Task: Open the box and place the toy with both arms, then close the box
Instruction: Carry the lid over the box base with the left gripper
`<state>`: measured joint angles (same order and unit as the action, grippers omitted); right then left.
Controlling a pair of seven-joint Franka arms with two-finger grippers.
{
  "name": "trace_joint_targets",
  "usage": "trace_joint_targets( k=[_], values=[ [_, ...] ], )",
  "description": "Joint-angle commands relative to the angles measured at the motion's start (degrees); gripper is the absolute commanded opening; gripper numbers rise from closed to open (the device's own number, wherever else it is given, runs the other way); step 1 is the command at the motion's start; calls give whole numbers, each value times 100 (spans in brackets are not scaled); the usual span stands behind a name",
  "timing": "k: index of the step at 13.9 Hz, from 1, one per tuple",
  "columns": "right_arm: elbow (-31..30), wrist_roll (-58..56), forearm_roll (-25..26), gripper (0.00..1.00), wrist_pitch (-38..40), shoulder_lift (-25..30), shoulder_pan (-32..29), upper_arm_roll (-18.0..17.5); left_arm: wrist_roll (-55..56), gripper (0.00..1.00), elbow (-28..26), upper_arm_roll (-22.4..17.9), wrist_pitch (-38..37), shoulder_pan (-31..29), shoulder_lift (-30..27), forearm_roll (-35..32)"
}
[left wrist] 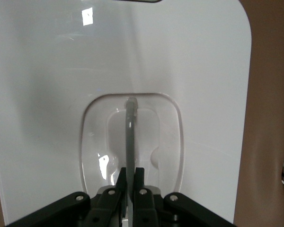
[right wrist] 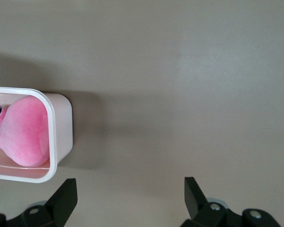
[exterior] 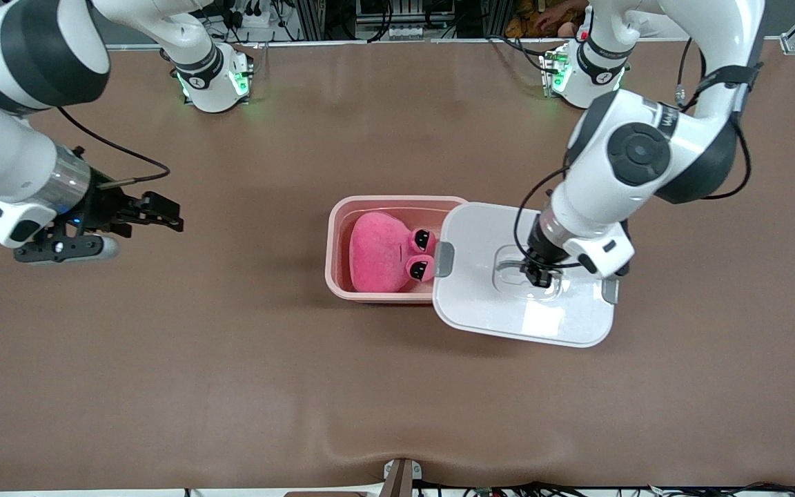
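Note:
The salmon-pink box (exterior: pixel 334 238) stands mid-table, uncovered over most of its length, and the pink toy (exterior: pixel 384 252) lies inside it with its dark eyes toward the lid. The white lid (exterior: pixel 494 310) is shifted toward the left arm's end and overlaps only that end of the box. My left gripper (exterior: pixel 540 277) is shut on the lid's thin grey handle (left wrist: pixel 130 132), seen between its fingers (left wrist: pixel 139 175). My right gripper (exterior: pixel 161 212) hangs open and holds nothing, over bare table toward the right arm's end. In its wrist view the gripper (right wrist: pixel 130 189) sits beside the box (right wrist: pixel 62 125) and toy (right wrist: pixel 26 130).
The brown table (exterior: pixel 232 359) stretches bare all around the box. Grey clips (exterior: pixel 444 259) sit on the lid's short sides. The arm bases (exterior: pixel 214 79) stand along the edge farthest from the front camera.

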<state>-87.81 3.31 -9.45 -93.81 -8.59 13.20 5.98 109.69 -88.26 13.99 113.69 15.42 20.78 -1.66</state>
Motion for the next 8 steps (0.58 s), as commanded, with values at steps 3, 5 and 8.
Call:
trace_joint_targets(
  k=[3,5,8],
  values=[
    [-193,-699,328,100,521,638,-817,-307,701,0,133,-28,22,496,-4,-141],
    [-210,-779,776,100,636,805,-1142,-535,1035,0,248,-36,48,776,128,-150],
    [-473,-1016,804,100,689,1165,-1512,-537,1623,0,415,-37,57,1093,330,-448]
  ],
)
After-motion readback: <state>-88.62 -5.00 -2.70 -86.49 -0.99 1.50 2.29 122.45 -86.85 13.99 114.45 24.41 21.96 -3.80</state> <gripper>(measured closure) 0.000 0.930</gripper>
